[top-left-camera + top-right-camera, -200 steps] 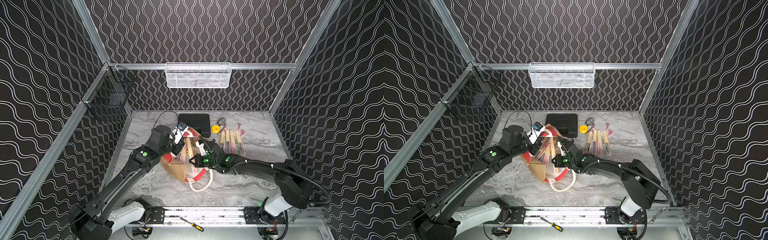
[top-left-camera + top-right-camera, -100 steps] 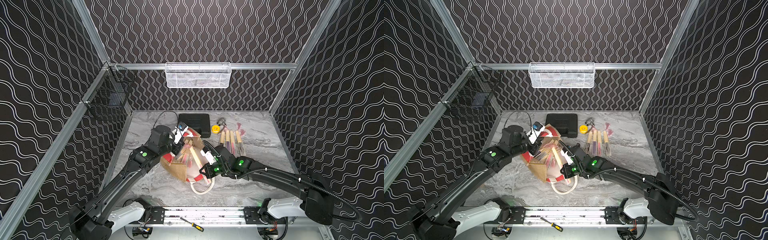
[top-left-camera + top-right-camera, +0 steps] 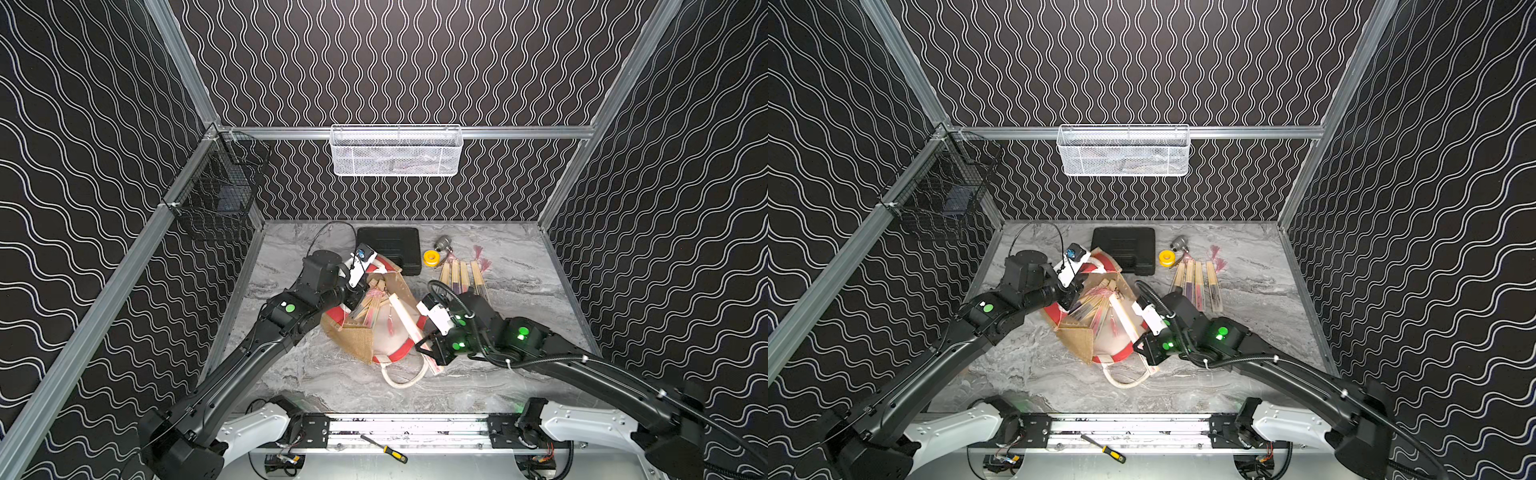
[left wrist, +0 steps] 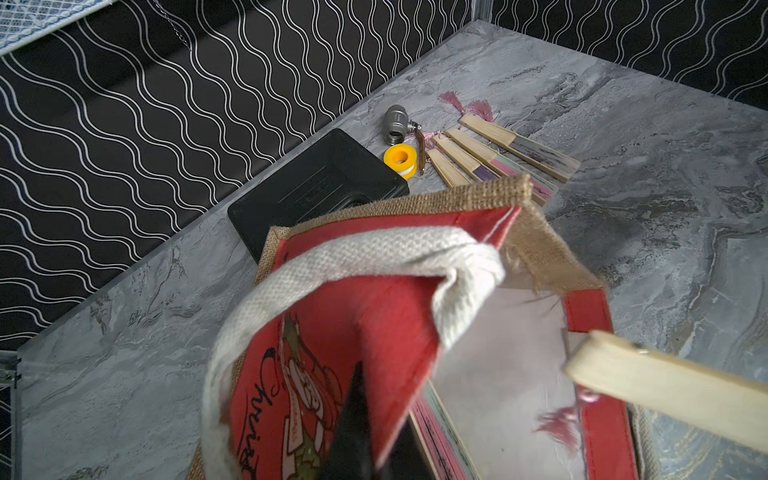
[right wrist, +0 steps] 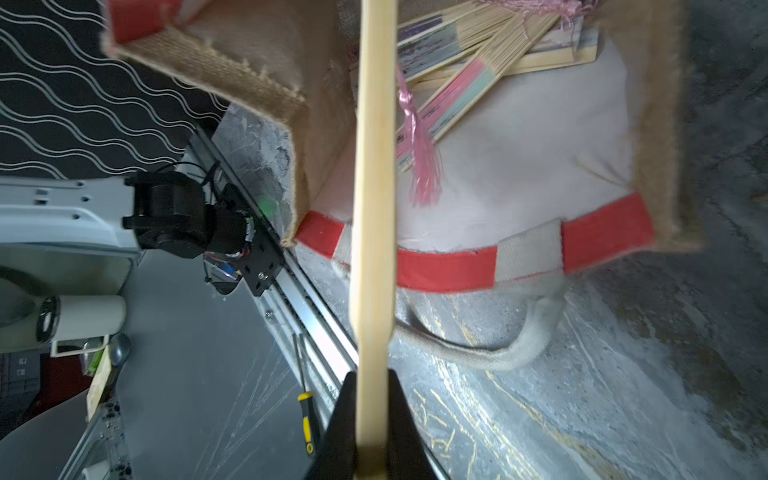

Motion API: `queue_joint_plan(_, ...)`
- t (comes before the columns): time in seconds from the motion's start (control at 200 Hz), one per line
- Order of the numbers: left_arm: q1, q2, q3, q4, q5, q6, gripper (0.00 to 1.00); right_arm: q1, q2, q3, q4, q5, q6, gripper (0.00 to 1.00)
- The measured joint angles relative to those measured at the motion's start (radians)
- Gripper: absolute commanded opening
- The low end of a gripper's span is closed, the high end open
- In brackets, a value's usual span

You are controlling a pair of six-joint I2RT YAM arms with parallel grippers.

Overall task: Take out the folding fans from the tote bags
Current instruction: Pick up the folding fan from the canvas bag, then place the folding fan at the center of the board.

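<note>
On the tabletop [image 3: 519,270], the tote bag [image 3: 353,340] lies on its side, rim pinched by the left fingers [image 4: 353,419], apparently to keep its mouth open, while the right fingers [image 5: 338,436] clamp one folding fan [image 5: 372,208] partway out, other fans [image 5: 478,50] inside.

The left arm [image 3: 257,353] reaches far and rightward, left claw [image 3: 358,298] clamped tight; the right arm [image 3: 582,368] reaches leftward, right claw [image 3: 430,350] pinched tight, nearer.

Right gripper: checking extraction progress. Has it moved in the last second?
Yes. The right gripper, shut on a pale bamboo folding fan, has drawn back from the flat black plastic case toward the front rail.
</note>
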Motion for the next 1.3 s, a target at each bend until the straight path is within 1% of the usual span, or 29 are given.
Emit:
queue_joint_plan(0.18, 0.000, -0.003, 0.000, 0.000, 0.000, 0.000, 0.00, 0.002, -0.140, 0.040, -0.103, -0.024, -0.007, 0.04)
queue_joint_plan(0.325, 0.000, -0.011, 0.000, -0.001, 0.000, 0.000, 0.00, 0.002, -0.182, 0.128, -0.214, 0.012, -0.014, 0.04)
queue_joint_plan(0.591, 0.000, -0.011, 0.000, -0.002, 0.001, 0.000, 0.00, 0.002, -0.257, 0.274, -0.395, 0.158, -0.024, 0.04)
queue_joint_plan(0.711, 0.000, -0.011, 0.000, -0.003, 0.003, -0.001, 0.00, 0.002, -0.266, 0.348, -0.461, 0.275, -0.023, 0.04)
queue_joint_plan(0.786, 0.000, -0.011, 0.000, -0.002, 0.007, -0.003, 0.00, 0.001, -0.235, 0.373, -0.510, 0.378, -0.019, 0.04)
queue_joint_plan(0.881, 0.000, -0.011, 0.000, -0.002, 0.009, -0.003, 0.00, -0.004, -0.148, 0.385, -0.583, 0.520, -0.001, 0.04)
queue_joint_plan(0.961, 0.000, -0.011, 0.000, -0.002, 0.011, -0.003, 0.00, -0.032, -0.081, 0.388, -0.625, 0.626, 0.009, 0.05)
queue_joint_plan(1.041, 0.000, -0.012, 0.000, -0.002, 0.011, -0.003, 0.00, -0.116, -0.047, 0.386, -0.642, 0.697, -0.002, 0.04)
queue_joint_plan(1.146, 0.000, -0.014, 0.000, -0.002, 0.011, -0.003, 0.00, -0.286, 0.014, 0.341, -0.620, 0.761, -0.039, 0.04)
queue_joint_plan(1.181, 0.000, -0.014, 0.000, -0.002, 0.011, -0.003, 0.00, -0.309, 0.043, 0.326, -0.618, 0.797, -0.052, 0.03)
queue_joint_plan(1.236, 0.000, -0.016, 0.000, -0.003, 0.011, -0.003, 0.00, -0.330, 0.104, 0.319, -0.612, 0.811, -0.064, 0.03)
queue_joint_plan(1.301, 0.000, -0.018, 0.000, -0.003, 0.012, -0.003, 0.00, -0.372, 0.172, 0.309, -0.587, 0.859, -0.064, 0.03)
